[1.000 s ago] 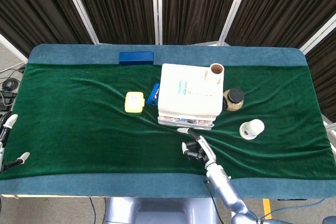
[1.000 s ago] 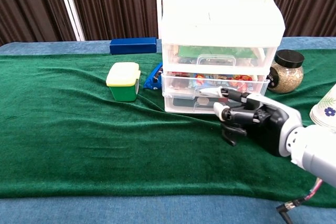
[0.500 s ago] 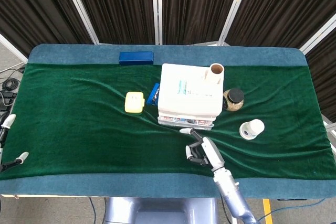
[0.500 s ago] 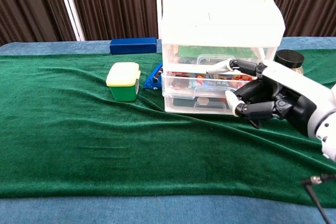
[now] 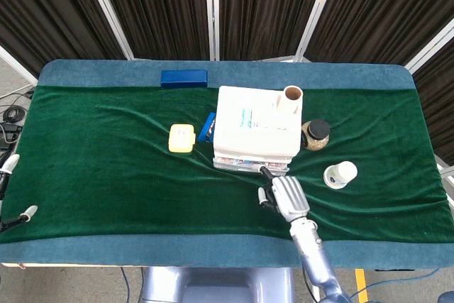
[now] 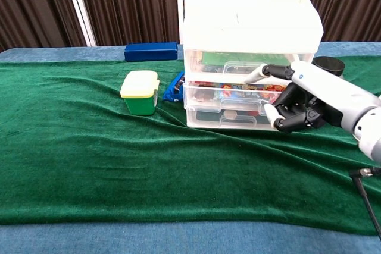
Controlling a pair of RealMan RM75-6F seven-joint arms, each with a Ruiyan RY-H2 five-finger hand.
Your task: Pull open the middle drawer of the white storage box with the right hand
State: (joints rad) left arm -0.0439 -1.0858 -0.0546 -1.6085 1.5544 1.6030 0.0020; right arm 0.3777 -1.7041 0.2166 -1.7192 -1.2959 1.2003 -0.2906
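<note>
The white storage box (image 5: 254, 129) (image 6: 250, 22) stands mid-table with three clear drawers, the middle one slightly open. Its middle drawer (image 6: 229, 94) holds colourful items. My right hand (image 5: 287, 195) (image 6: 300, 100) hovers just in front of the box's right half. One finger reaches out along the seam above the middle drawer; the others curl in front of the lower drawers. I cannot tell whether it touches the box, and it holds nothing. My left hand (image 5: 8, 188) shows only as spread fingertips at the far left table edge, empty.
A yellow-lidded green container (image 5: 181, 138) (image 6: 140, 92) and a small blue item (image 5: 207, 126) (image 6: 174, 86) lie left of the box. A blue case (image 5: 184, 78) (image 6: 151, 52) lies behind. A black-lidded jar (image 5: 315, 134) (image 6: 326, 75) and paper cup (image 5: 340, 174) stand right.
My right hand has moved right and forward, up to the box's front. The middle drawer stays slightly open. The left hand has barely moved.
</note>
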